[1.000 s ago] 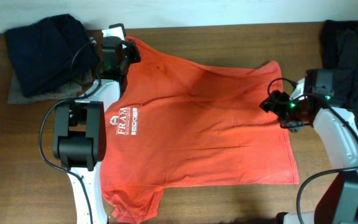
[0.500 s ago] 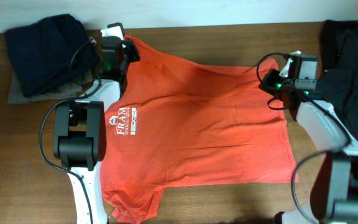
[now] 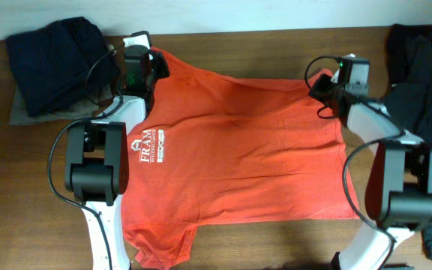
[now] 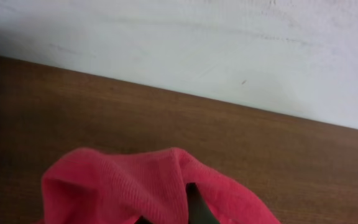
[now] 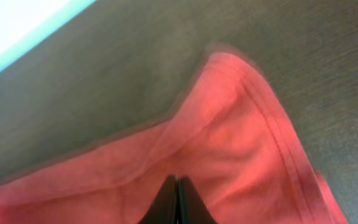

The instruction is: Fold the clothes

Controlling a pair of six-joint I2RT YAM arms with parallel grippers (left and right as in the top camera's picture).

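The clothes, a red-orange T-shirt (image 3: 238,150) with white lettering (image 3: 150,144), lie spread flat on the brown table (image 3: 276,45). My left gripper (image 3: 154,64) is at the shirt's far left corner, shut on a bunched fold of the shirt (image 4: 117,180); one dark finger (image 4: 194,202) shows through the cloth. My right gripper (image 3: 319,86) is at the far right corner of the shirt. In the right wrist view its jaws (image 5: 176,179) are pressed tip to tip over the shirt (image 5: 241,143). No cloth shows between them.
A pile of dark clothes (image 3: 55,64) lies at the far left on a grey cloth (image 3: 21,112). More dark clothes (image 3: 418,67) lie at the far right. A white wall (image 4: 197,37) runs along the table's back edge.
My right gripper has shut and moved from the shirt's right edge up to its far right corner. The left gripper and the shirt have stayed put.
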